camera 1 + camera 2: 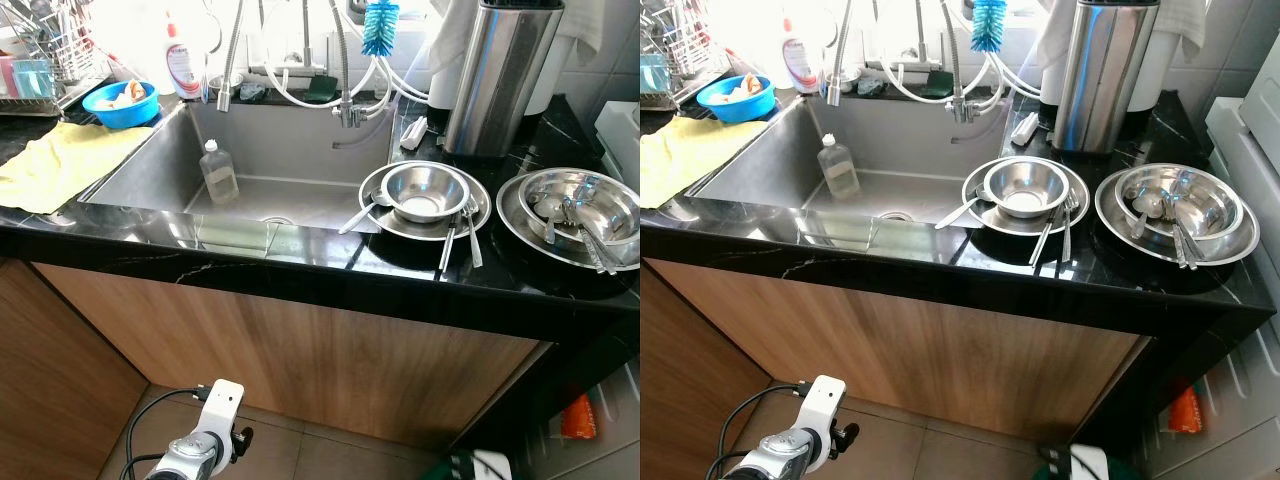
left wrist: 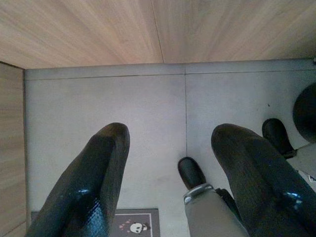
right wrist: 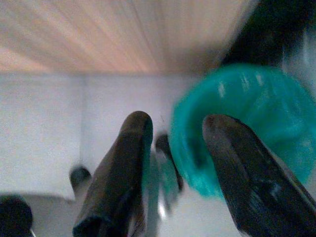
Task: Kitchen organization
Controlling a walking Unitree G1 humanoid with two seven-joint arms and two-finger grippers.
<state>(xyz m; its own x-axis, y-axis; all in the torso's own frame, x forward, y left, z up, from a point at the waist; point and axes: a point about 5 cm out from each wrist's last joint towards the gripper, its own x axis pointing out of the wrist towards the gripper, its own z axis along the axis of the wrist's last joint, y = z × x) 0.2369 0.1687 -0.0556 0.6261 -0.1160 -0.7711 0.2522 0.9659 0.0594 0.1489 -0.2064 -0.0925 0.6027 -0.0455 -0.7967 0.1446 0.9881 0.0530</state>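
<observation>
A steel sink [image 1: 150, 160] is set in a black counter, with a clear bottle [image 1: 218, 172] standing inside it. To its right a steel bowl [image 1: 425, 190] sits on a steel plate [image 1: 480, 215] with a ladle and loose cutlery [image 1: 460, 235]. Farther right is a stack of steel bowls [image 1: 575, 205] holding spoons. My left arm [image 1: 200, 445] hangs low before the cabinet; the left gripper [image 2: 170, 136] is open over the floor, with nothing in it. My right gripper [image 3: 178, 123] hangs low too, shut on the rim of a teal bowl [image 3: 256, 98], which is blurred.
A yellow cloth [image 1: 55, 165], a blue bowl [image 1: 120, 103], a dish rack [image 1: 40, 60] and a detergent bottle [image 1: 183, 60] stand left of the sink. A tall steel canister [image 1: 495, 80] stands behind the plates. The wooden cabinet front [image 1: 300, 340] is just ahead.
</observation>
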